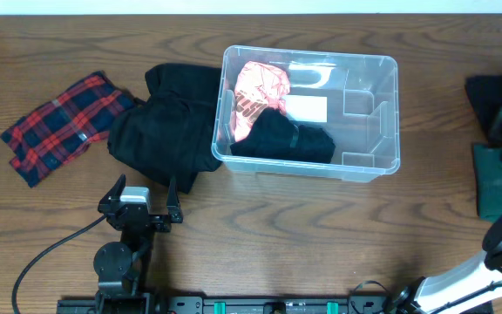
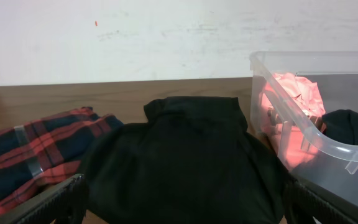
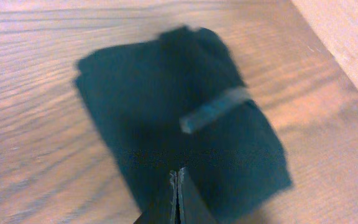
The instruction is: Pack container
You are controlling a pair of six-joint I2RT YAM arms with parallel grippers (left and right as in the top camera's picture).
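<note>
the left jaws stand released, spread as wide as they go and holding nothing, high over the table with the near edge of a heaped black garment between their tips in the left wrist view. the right jaws are clenched on nothing, poised above a black folded cloth with a band across it; we cannot tell whether they touch it.

further out, a red and navy plaid cloth lies to the left of the black garment. the container sits mid-table, its left wall touching that garment, well apart from the folded cloth. inside it lie a pink garment and a folded black piece, leaving its right half bare.

we judge the packing part done, with the left arm standing idle while the right arm works. the next move calls for dropping onto the heap, closing on a thick fold, and lifting high enough to clear the container's rim.
</note>
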